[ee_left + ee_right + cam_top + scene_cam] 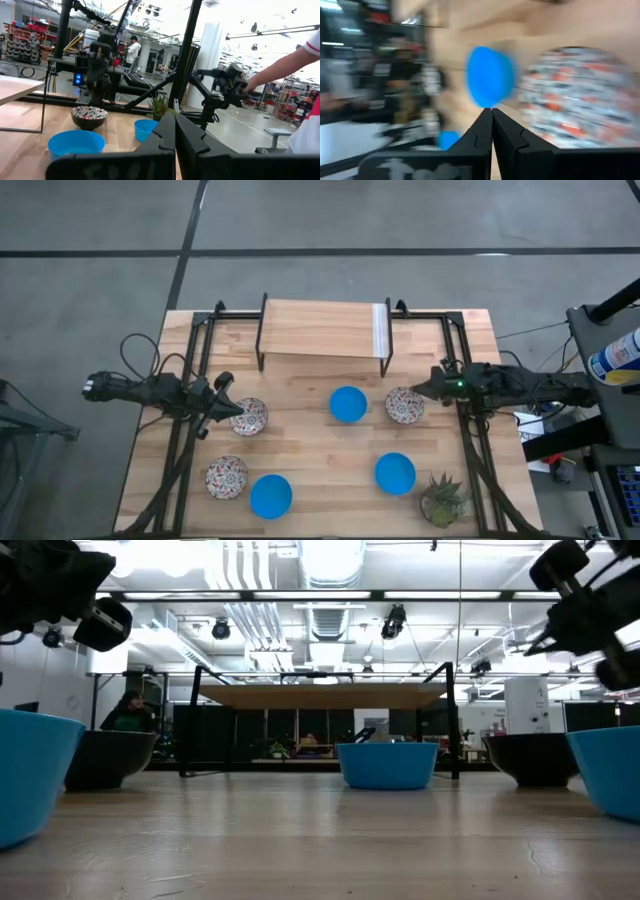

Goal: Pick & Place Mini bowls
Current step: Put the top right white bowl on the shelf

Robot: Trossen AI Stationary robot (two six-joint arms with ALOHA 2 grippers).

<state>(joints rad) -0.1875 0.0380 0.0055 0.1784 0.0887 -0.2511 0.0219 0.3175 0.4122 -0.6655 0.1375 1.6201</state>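
Note:
Six mini bowls rest on their bases on the wooden table. Floral ones sit at left [250, 418], near left [227, 477] and right [404, 405]. Blue ones sit mid-table [348, 404], near right [395, 473] and near centre [270, 495]. My left gripper [232, 410] is shut and hovers by the left floral bowl's left rim; it shows raised in the low view [100, 622] and shut in its wrist view [175, 131]. My right gripper [416, 389] is shut [492, 114], raised [580, 610], above the right floral bowl's [575, 95] far-right rim.
A wooden shelf on dark legs [323, 330] stands at the table's far side. A small potted plant [443, 498] sits at the near right corner. Black frame rails [190, 380] run along both table sides. A person's arm [295, 65] shows beyond the table.

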